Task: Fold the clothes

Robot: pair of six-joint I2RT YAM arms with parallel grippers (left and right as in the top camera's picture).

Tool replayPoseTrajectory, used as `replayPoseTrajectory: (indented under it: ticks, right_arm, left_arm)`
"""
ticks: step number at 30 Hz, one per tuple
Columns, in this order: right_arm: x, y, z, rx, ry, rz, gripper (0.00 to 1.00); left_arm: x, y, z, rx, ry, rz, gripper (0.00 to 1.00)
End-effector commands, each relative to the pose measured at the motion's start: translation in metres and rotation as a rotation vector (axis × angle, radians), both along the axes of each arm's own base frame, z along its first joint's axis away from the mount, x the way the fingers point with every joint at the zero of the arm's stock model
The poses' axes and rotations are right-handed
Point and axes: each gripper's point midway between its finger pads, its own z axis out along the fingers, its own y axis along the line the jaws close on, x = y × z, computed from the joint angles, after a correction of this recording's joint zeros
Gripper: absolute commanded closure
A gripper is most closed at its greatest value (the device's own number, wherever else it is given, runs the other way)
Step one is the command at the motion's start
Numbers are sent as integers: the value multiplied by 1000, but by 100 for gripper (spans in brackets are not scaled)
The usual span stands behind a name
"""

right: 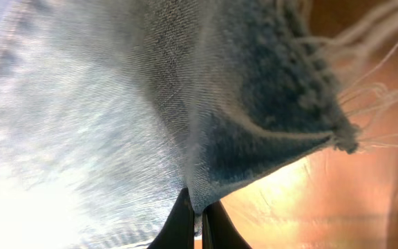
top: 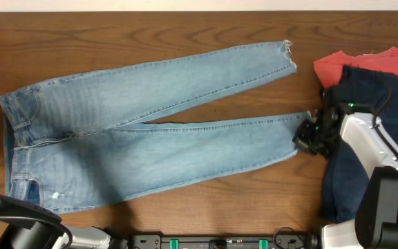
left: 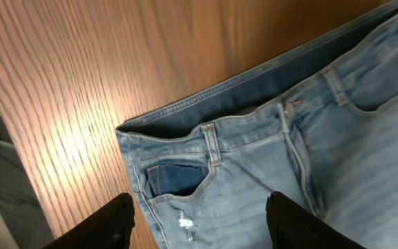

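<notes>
The light-blue jeans (top: 150, 138) lie flat on the wooden table, waistband at the left, both legs running to the right. My right gripper (top: 308, 135) is shut on the frayed hem of the near leg; in the right wrist view (right: 197, 214) denim (right: 254, 117) is pinched between the fingers, fringe hanging out. My left gripper (left: 199, 221) is open, fingers wide apart, above the waistband and front pocket (left: 178, 181) at the near left corner. Only part of the left arm shows in the overhead view (top: 19, 225).
A red-orange garment (top: 372, 63) and a dark navy garment (top: 354, 166) lie at the table's right edge, under the right arm. Bare wood (top: 150, 34) runs along the far side. The table's left edge (left: 12, 180) shows in the left wrist view.
</notes>
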Motion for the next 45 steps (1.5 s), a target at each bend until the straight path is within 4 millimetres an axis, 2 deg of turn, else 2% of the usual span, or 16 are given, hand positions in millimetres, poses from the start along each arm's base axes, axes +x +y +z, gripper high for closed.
replayPoseTrajectory:
  ticks: [1,7,11,13,17,26,27,29,37,45]
  right_arm:
    - [17,-2,12,-1,-52,28,99]
    - [21,0,16,-2,-64,35,99]
    - [22,1,16,-3,-66,36,99]
    - [22,1,16,-2,-69,36,99]
    - [24,1,16,-3,-75,31,99]
    - [25,0,16,-2,-77,25,99]
    - [25,0,16,-3,-77,25,99]
    - [25,0,16,-3,-77,24,99]
    - [26,0,16,-4,-82,24,99]
    - [27,0,16,-4,-84,24,99]
  left_arm:
    - [-17,-9,-29,-67,49,52,37]
    - [-41,-28,-69,-162,92,99,37]
    - [-52,-32,-78,-189,103,125,37]
    - [-57,-33,-80,-192,118,132,31]
    - [-70,-34,-92,-175,184,140,30]
    - [-73,-39,-129,-153,180,141,31]
    - [-73,-38,-131,-146,179,141,31]
    - [-73,-35,-134,-129,178,143,39]
    - [-73,-22,-140,-71,186,150,49]
    - [-77,-30,-164,-138,222,145,50]
